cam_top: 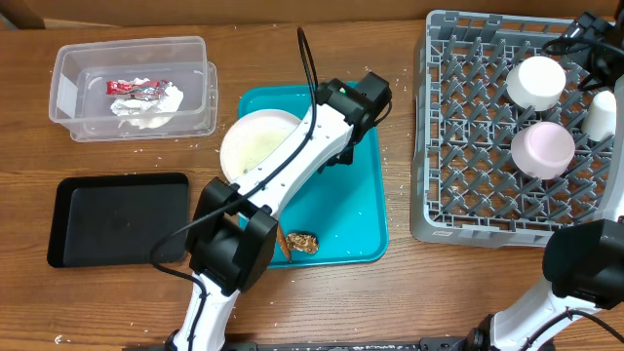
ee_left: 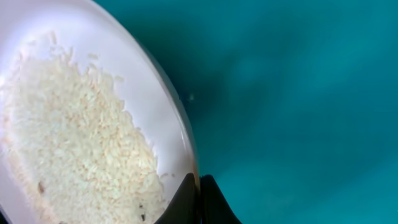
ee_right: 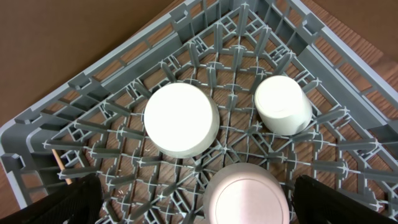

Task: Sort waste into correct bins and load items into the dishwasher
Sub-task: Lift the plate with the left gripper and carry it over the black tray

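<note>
The left tool (ee_left: pixel 199 200) was clamped shut on the rim of the round white plate (cam_top: pixel 246 148), its dark fingers pinching the edge from both sides in the left wrist view. The plate was at the far left corner of the teal tray (cam_top: pixel 356 210), with white rice grains (ee_left: pixel 74 143) spread over its face. Near the tray's front edge lay the brown food lump (cam_top: pixel 303 242) and the orange-brown stick (cam_top: pixel 283 244).

The right tool (ee_right: pixel 211 208) hung over the grey dish rack (cam_top: pixel 458 146) with its fingers spread wide, holding nothing. Below it stood the upturned pale bowl (ee_right: pixel 180 119), the white cup (ee_right: pixel 283 104) and the pink bowl (ee_right: pixel 249 198).

The clear tub (cam_top: pixel 68 93) held the wrapper (cam_top: pixel 132 88) and napkins (cam_top: pixel 151 107). The black tray (cam_top: pixel 117 219) lay on the table (cam_top: pixel 409 292), left of the teal tray.
</note>
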{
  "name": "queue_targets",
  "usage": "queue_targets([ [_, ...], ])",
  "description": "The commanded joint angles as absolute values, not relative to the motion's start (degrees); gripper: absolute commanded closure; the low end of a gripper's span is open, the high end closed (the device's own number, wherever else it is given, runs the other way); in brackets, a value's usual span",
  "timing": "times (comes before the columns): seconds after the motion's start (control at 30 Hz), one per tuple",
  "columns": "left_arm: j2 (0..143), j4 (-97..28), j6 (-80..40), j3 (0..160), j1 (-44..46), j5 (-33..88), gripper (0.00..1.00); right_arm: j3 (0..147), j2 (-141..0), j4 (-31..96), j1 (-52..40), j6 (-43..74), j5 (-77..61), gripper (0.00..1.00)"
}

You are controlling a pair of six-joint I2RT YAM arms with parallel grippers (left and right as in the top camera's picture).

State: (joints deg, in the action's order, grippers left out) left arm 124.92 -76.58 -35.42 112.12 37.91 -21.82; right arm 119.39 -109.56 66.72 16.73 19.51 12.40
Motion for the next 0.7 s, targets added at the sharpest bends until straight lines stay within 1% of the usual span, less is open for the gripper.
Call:
queue_targets([
  [0.0, 125.34, -80.42, -41.76, 115.09, 38.2, -27.05, 0.96, 119.98, -109.47, 66.52, 16.51, 19.97, 12.82, 0.0],
  [0.13, 124.95, -84.86, -44.88, 115.42, 36.86, -27.05, 0.96, 119.98, -109.47, 66.52, 16.51, 19.97, 12.82, 0.0],
  [0.2, 124.36, -87.02, -47.7, 115.42, 35.07, -26.98, 0.96, 119.98, -109.47, 66.52, 16.51, 19.99, 12.82, 0.0],
  [0.27, 123.79, -88.42, -47.81, 115.42, 32.51, -26.22, 0.96, 119.98, -109.47, 66.52, 16.51, 19.99, 12.82, 0.0],
  [0.57, 122.08, -92.58, -48.01, 115.42, 15.0, -17.85, 0.96, 119.98, -109.47, 66.52, 16.51, 19.97, 12.82, 0.0],
  [0.67, 121.8, -93.03, -46.54, 115.42, 10.44, -15.33, 0.96, 119.98, -109.47, 66.52, 16.51, 19.97, 12.82, 0.0],
])
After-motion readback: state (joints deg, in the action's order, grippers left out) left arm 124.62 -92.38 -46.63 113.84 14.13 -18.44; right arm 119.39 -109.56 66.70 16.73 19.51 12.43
